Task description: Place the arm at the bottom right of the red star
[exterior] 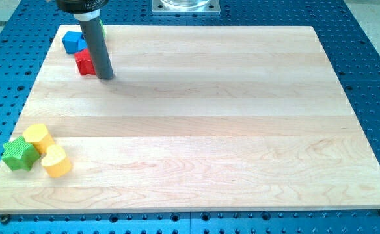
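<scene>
The red star [83,62] lies near the board's top left corner, partly hidden by my rod. A blue block [72,42] sits just above it to the left, touching it or nearly so. My tip [105,77] rests on the board just to the right of and slightly below the red star, close to its edge. A sliver of green [103,28] shows behind the rod, shape unclear.
A green star [19,153], a yellow block [39,136] and a yellow heart [56,161] cluster at the board's lower left. The wooden board [209,123] lies on a blue perforated table [372,65].
</scene>
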Controlling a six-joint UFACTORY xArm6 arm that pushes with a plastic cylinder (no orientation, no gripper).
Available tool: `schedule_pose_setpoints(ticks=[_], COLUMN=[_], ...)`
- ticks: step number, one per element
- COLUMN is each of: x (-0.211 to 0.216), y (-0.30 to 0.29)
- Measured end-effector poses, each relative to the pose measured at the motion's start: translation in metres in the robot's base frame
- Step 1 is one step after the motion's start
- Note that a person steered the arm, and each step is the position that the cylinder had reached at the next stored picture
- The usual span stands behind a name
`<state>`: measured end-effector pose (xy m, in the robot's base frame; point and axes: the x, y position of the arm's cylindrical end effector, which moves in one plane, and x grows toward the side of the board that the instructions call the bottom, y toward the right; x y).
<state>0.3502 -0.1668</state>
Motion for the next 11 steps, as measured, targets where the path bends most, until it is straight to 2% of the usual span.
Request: schedule_pose_setpoints(ticks=[4, 7, 11], x=[0.001, 0.025, 0.035], y=[0.002, 0.005, 0.001])
